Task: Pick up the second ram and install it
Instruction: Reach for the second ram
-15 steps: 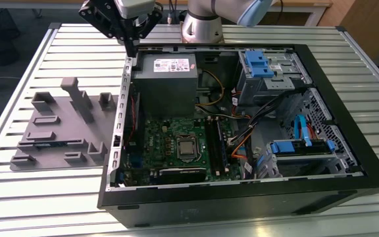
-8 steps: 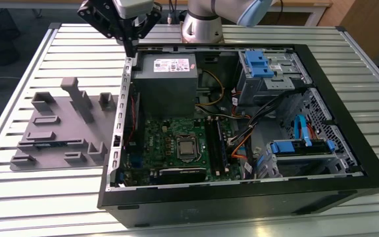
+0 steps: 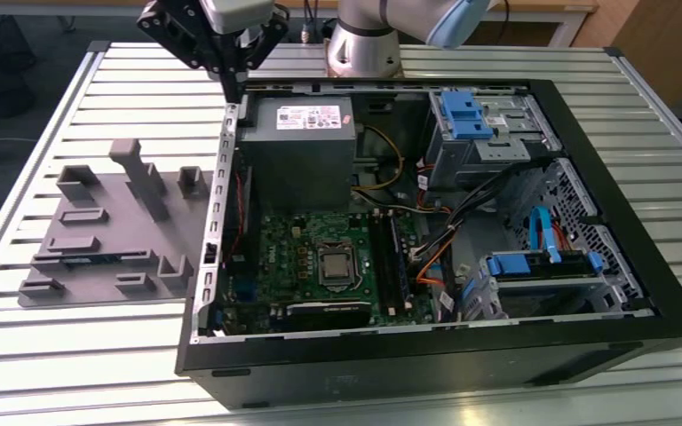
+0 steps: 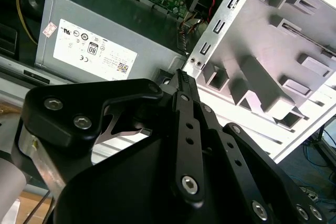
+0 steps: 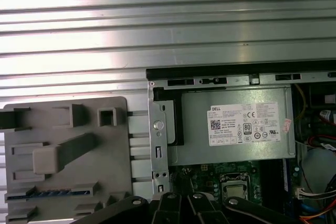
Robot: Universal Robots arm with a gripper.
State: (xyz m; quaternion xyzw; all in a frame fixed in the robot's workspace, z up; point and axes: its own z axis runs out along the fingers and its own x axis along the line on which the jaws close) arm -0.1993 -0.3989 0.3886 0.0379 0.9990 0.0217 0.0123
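Note:
The second ram (image 5: 50,194) is a thin blue strip standing on edge in a slot of the gray holder tray (image 5: 113,153). In the exterior view the ram (image 3: 86,258) sits in the near part of that tray (image 3: 104,191), to the left of the computer case. My gripper (image 3: 235,91) hangs high over the case's back left corner, well away from the ram. Its fingers (image 4: 181,80) meet at their tips, shut with nothing between them. The green motherboard (image 3: 305,240) lies in the open case.
The open black computer case (image 3: 625,222) holds a gray power supply (image 3: 299,133), blue drive brackets (image 3: 469,115) and loose cables (image 3: 483,209). Its metal side wall (image 3: 217,204) rises between tray and motherboard. All of this stands on a ribbed metal table (image 3: 57,373).

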